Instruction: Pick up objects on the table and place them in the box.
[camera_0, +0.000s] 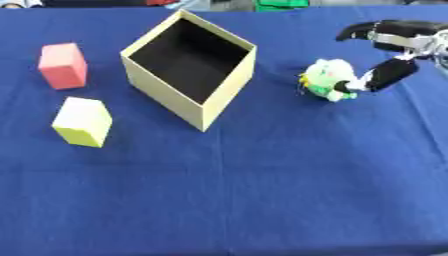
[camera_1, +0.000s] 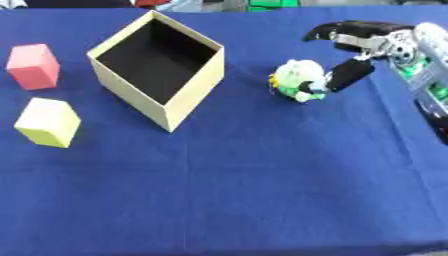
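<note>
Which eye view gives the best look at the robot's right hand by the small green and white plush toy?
The right eye view: the right hand shows its fingers and part of its palm, beside the small green and white plush toy. The left eye view cuts it off at the base of the fingers.

Blue-clothed table (camera_0: 289, 190), open cream box (camera_0: 188, 95), red block (camera_0: 63, 65), yellow block (camera_0: 83, 121), green-white toy (camera_0: 327, 79)

No legible text, labels, brands, numbers or signs appear on any surface in either view, including the open cream cardboard box (camera_0: 189, 70).
</note>
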